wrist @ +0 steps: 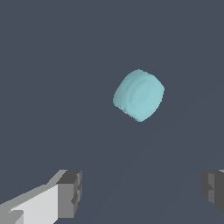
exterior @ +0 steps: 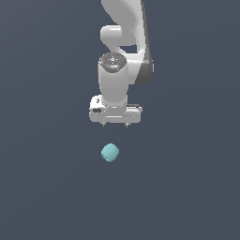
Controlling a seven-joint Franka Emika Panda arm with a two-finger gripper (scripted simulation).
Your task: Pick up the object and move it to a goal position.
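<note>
The object, a small light-teal block with rounded edges (exterior: 109,153), lies on the dark grey surface below the arm in the exterior view. It also shows in the wrist view (wrist: 139,95), plain and unmarked. My white gripper (exterior: 115,124) hangs above the surface, pointing down, and stands apart from the block. Its fingers are spread wide. In the wrist view the gripper (wrist: 142,192) is open and empty, with one grey pad (wrist: 70,193) and the other pad (wrist: 213,190) far apart; the block is not between them.
The dark grey surface (exterior: 47,187) fills both views with no other object on it. The white arm (exterior: 124,42) rises out of the exterior view's top edge.
</note>
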